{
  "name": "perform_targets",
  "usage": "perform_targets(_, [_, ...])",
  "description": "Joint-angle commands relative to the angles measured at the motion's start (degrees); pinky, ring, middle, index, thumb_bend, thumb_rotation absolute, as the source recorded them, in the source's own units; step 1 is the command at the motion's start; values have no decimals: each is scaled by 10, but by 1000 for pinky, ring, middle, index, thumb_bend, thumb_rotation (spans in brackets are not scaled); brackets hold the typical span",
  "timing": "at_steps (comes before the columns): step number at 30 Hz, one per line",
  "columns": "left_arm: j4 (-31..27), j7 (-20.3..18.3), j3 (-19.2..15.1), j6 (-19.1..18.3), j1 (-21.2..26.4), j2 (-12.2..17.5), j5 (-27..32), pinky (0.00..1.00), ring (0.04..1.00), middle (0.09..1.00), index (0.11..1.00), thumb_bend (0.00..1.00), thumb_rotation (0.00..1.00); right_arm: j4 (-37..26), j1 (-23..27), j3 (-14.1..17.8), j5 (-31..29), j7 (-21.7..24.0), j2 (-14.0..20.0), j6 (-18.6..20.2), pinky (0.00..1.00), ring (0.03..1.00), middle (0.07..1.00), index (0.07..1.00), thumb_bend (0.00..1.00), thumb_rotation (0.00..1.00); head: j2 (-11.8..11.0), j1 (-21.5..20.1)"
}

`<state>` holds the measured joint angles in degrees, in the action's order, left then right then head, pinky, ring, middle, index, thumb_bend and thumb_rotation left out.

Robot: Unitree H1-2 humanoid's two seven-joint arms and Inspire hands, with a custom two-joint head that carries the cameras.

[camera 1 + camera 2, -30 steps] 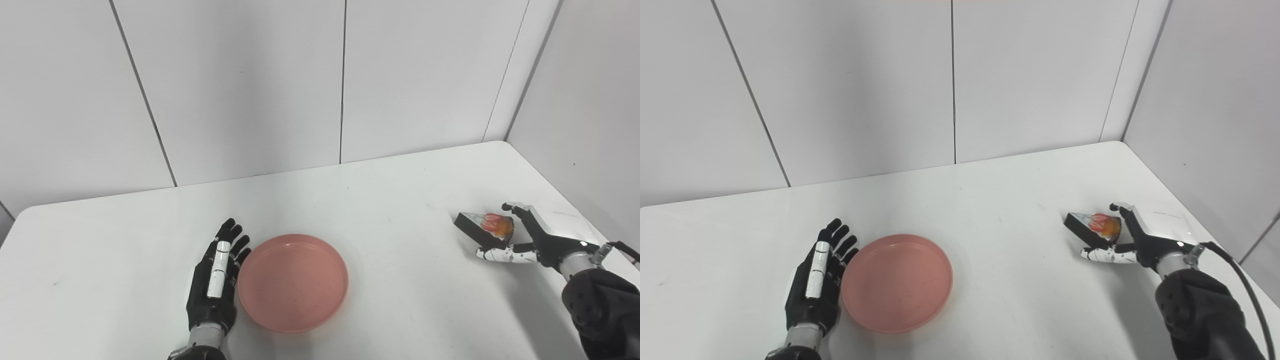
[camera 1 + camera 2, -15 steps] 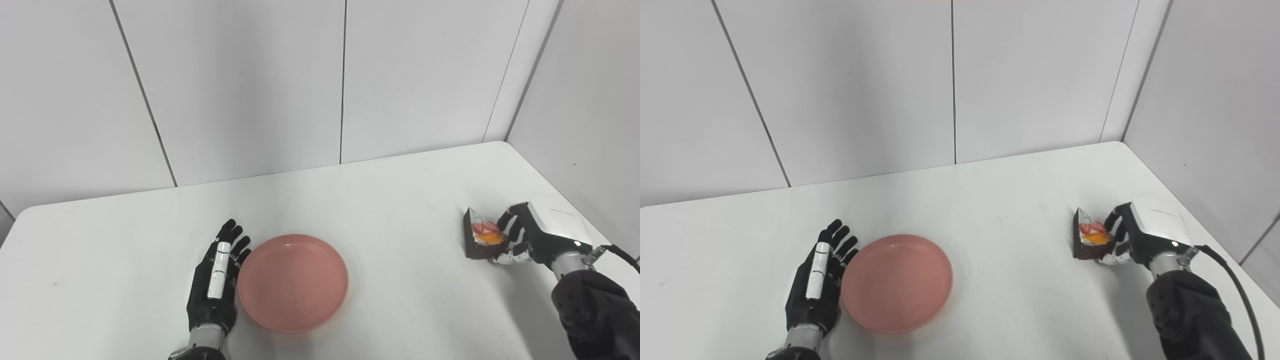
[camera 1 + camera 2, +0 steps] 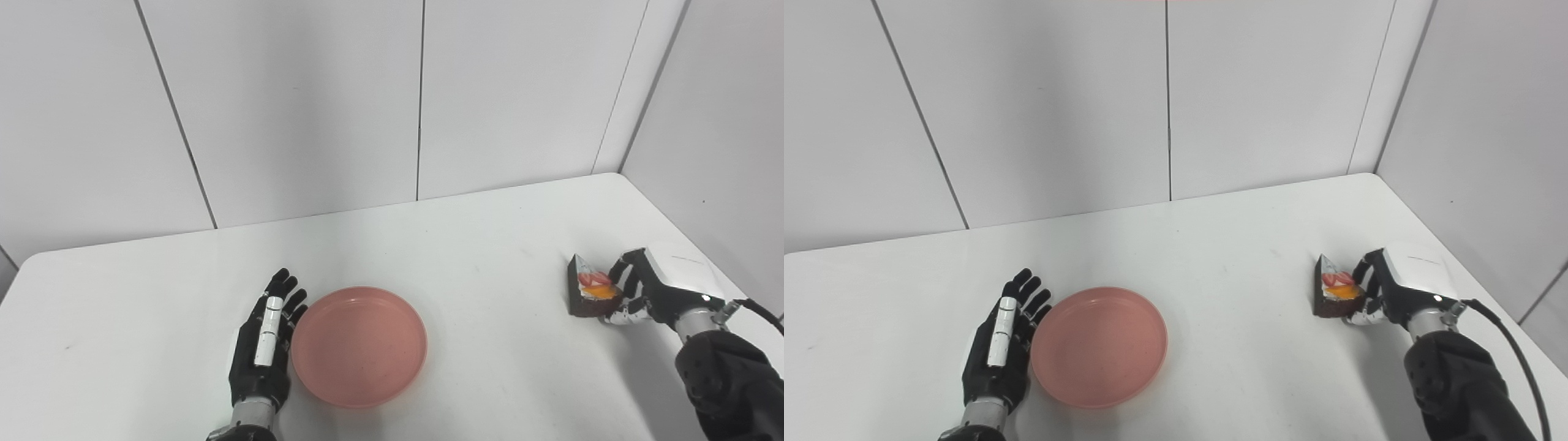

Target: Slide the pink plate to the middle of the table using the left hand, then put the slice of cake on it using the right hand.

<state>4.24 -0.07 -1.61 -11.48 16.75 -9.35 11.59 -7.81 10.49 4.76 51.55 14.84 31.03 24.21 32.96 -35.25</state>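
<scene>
A round pink plate [image 3: 359, 344] lies flat on the white table [image 3: 465, 245], left of its middle and near the front. My left hand [image 3: 264, 349] stands on edge against the plate's left rim, fingers straight and apart, holding nothing. At the right side a dark slice of cake [image 3: 586, 291] with red and orange fruit on top sits upright. My right hand [image 3: 649, 293] is curled around its right side, fingers and thumb closed on it.
White wall panels close off the back and the right side of the table. The table's right edge runs just beyond my right hand, and its rounded left corner shows at the far left.
My right hand closed on the cake slice and turned it from lying tilted to upright. In the last half second almost nothing moved. Left hand and plate have stayed still.
</scene>
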Motion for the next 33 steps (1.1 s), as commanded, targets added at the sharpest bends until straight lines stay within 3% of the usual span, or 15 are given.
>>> perform_targets(1, [-2,-1,3,-6,-2,-4,2,883,863,888,818,792,691,-6,7,1,2,-7,15,13,259,336,416,510,524,0,1,0])
perform_targets(5, [-5,0,3,-9,-2,-5,1,870,862,889,821,783,696,-12,5,2,-4,-10,14,10,232,306,404,511,522,0,1,1])
perform_targets(9, [-6,-1,2,-11,-2,-6,5,881,864,891,824,787,685,-21,5,30,-55,-36,-8,-1,265,343,420,506,524,0,1,2])
perform_targets(12, [-6,0,4,-12,-3,-4,1,871,861,887,824,791,690,-40,8,50,-89,-46,-28,11,196,265,457,487,528,0,2,2])
perform_targets(15, [-8,-1,4,-14,-3,-5,3,866,862,887,820,785,690,-54,12,66,-117,-55,-44,16,233,305,411,502,524,0,2,2])
perform_targets(25, [-9,3,5,-17,-5,-6,-1,867,858,888,819,800,693,-88,27,115,-180,-83,-91,26,271,330,419,523,522,2,4,1])
perform_targets(29, [-10,2,6,-17,-8,-6,-1,882,861,888,814,809,692,-101,33,133,-183,-76,-110,27,327,411,457,503,527,4,4,1])
perform_targets(31, [-10,2,7,-17,-9,-6,-2,878,860,887,815,810,696,-105,37,139,-182,-69,-118,27,413,508,511,474,524,3,4,1])
perform_targets(33, [-10,2,8,-17,-10,-5,-3,879,861,887,815,812,697,-107,39,142,-183,-64,-123,27,369,446,477,494,526,4,4,1])
